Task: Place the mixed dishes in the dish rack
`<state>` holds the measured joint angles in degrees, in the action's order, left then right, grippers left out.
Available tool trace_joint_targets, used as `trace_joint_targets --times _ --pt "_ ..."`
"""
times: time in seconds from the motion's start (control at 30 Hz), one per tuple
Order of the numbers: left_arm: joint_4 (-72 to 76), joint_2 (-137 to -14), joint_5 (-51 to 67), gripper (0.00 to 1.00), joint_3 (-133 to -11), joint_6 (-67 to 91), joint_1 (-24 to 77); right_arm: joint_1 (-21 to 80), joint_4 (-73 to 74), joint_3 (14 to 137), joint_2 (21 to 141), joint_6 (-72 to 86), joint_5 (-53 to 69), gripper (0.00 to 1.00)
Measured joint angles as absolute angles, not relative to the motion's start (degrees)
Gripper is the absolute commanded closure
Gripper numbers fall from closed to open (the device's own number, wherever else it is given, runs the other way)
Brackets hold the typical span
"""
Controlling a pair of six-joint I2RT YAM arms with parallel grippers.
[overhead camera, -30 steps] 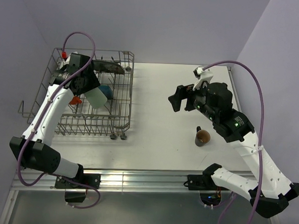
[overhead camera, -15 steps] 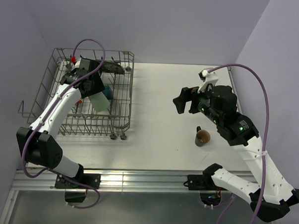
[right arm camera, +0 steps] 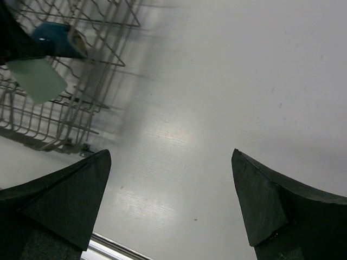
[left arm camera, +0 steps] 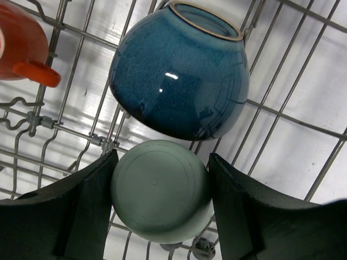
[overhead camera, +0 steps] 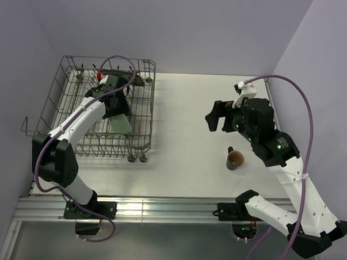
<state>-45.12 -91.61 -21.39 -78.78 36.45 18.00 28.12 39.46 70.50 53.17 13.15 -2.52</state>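
Here, pale green mug in left end effector — beside blue bowl

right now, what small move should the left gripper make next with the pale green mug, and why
Probably lower it slightly: the left gripper is shut on the pale green mug, held over the grey wire dish rack beside the blue bowl.

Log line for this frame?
left fingers: shut on pale green mug, in dish rack beside blue bowl | right fingers: open, empty | small brown cup: on table, unloaded
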Motion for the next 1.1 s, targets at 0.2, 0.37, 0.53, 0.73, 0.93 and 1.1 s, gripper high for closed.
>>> trace_joint_targets --times 0.2,0.37,0.53,0.73,0.93,1.1 --pt "-43.6 -92.9 -22.0 0.56 -78.8 36.7 18.7 23.1 46.6 70.5 60.4 19.6 -6.5 0.0" --pt "-42.6 -92.9 -21.9 0.52 -78.3 37.1 19.8 15.9 51.5 68.6 62.2 25.2 -7.5 0.0" --pt "-41.0 -92.6 -22.0 0.47 -77.3 37.7 20.6 11.7 54.6 67.6 60.9 28.9 -7.3 0.0" --pt "-39.3 -90.6 -22.3 0.36 -75.1 38.6 21.1 9.0 57.0 65.8 60.6 31.2 -5.1 0.0" --pt "-37.5 -87.9 -22.2 0.3 -72.5 38.9 21.6 6.5 59.4 62.8 60.5 33.6 -3.0 0.0" --pt "-36.4 -86.8 -21.1 0.29 -71.0 39.6 22.4 4.8 60.6 59.0 59.4 35.0 -1.9 0.0"
